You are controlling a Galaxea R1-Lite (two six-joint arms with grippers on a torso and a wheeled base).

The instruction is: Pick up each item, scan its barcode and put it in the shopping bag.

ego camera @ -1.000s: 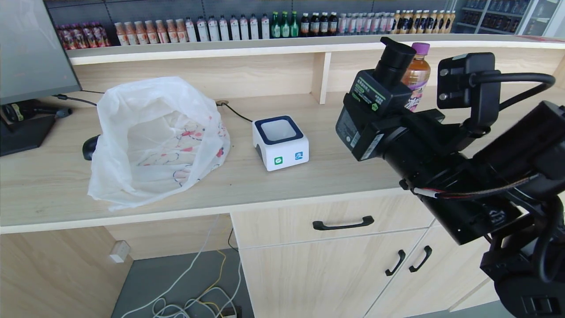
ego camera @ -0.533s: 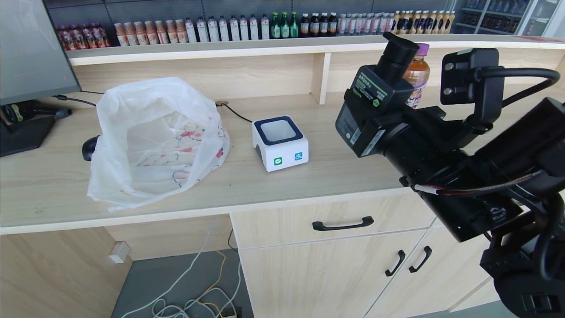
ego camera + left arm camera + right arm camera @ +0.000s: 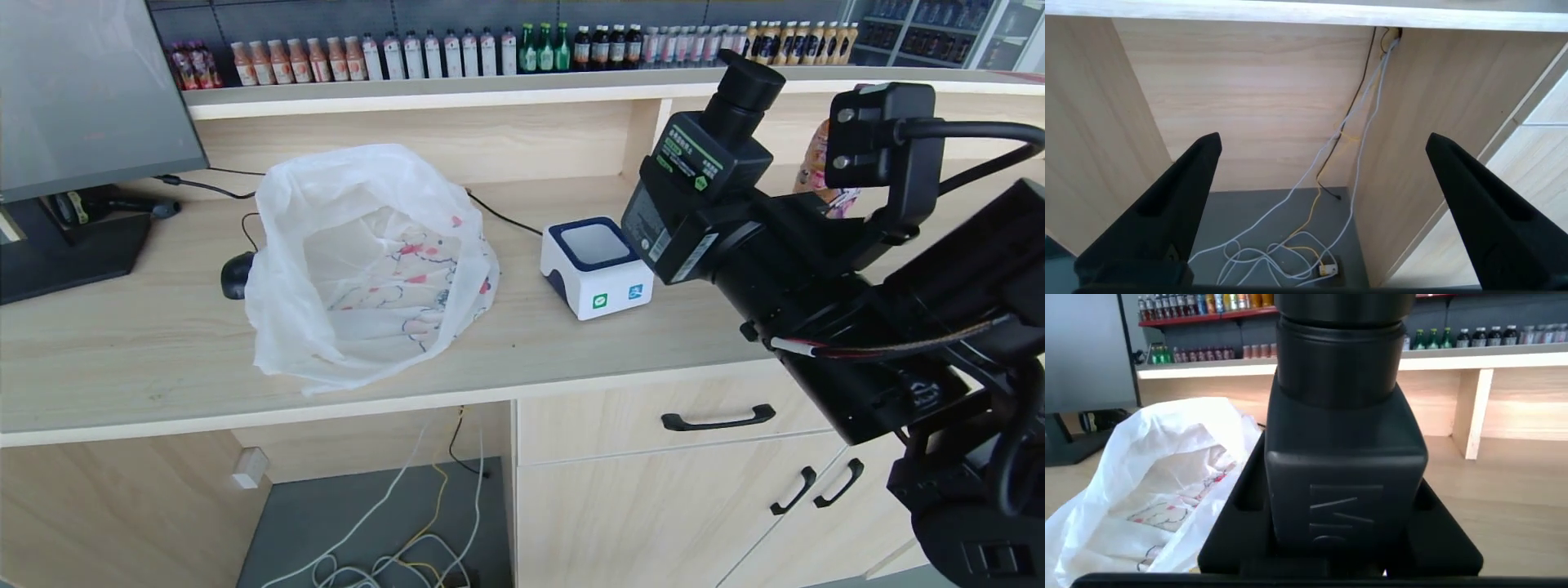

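Note:
My right gripper [image 3: 722, 233] is shut on a black container [image 3: 694, 175] with a round black cap and a green label, held tilted above the counter. The same container [image 3: 1343, 449] stands upright between the fingers of my right gripper [image 3: 1343, 547]. A white scanner [image 3: 596, 265] with a dark blue rim sits on the counter just left of the held container. Further left lies the open white shopping bag [image 3: 367, 261], with a printed pattern on it. A brown tea bottle [image 3: 816, 167] peeks out behind the arm. My left gripper [image 3: 1323, 220] hangs open below the counter.
A monitor [image 3: 82, 90] and a handheld scanner on its stand [image 3: 73, 208] occupy the counter's left end, with a black mouse [image 3: 235, 276] beside the bag. Rows of bottles [image 3: 522, 49] line the back shelf. Drawers [image 3: 718, 420] and loose cables [image 3: 392, 555] lie below.
The head camera has moved, so everything on the counter sits further right in the picture. My right gripper has lifted the black container a little, and it now stands closer to the scanner.

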